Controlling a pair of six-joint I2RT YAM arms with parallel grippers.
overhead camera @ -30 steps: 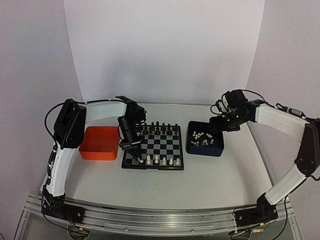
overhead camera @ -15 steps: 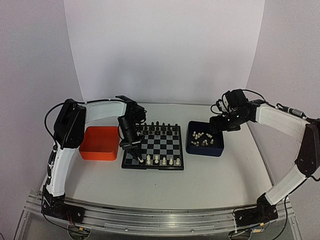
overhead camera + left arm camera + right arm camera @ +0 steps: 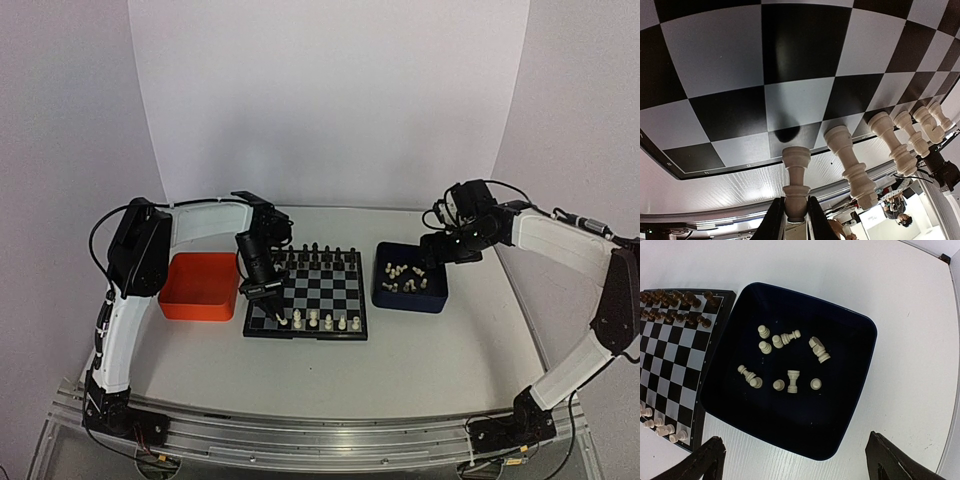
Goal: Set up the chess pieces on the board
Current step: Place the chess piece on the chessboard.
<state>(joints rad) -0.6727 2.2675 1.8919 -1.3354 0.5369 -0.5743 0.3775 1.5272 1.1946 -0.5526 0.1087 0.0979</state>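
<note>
**Left hand.** My left gripper (image 3: 796,222) is clamped on one cream piece (image 3: 796,175), gripping its upper end. The two fingers (image 3: 774,220) press in from either side. The piece hangs at a slant with its flared foot toward the board (image 3: 800,50). It is over the near edge row, close to the board's near-left corner. Its shadow falls on the squares just under it. I cannot tell whether the foot touches the surface.

**Board.** A row of cream pieces (image 3: 850,160) stands upright on that same near edge row, running away to the right of the held one. The black pieces (image 3: 315,258) fill the two far rows. The squares between are bare.

**Right hand.** My right gripper (image 3: 794,440) is spread wide and holds nothing. It hovers above the right side of the dark blue tray (image 3: 850,405) without touching it.

**Supply.** Loose cream pieces (image 3: 792,381) lie scattered on the floor of the dark blue tray. Some stand upright and several lie tipped on their sides. They sit mostly toward the tray's middle and left.

**Layout.** The dark blue tray sits just beside the board's right edge. An orange tray (image 3: 200,285) sits just beside its left edge. All three rest on the white table (image 3: 400,370).
</note>
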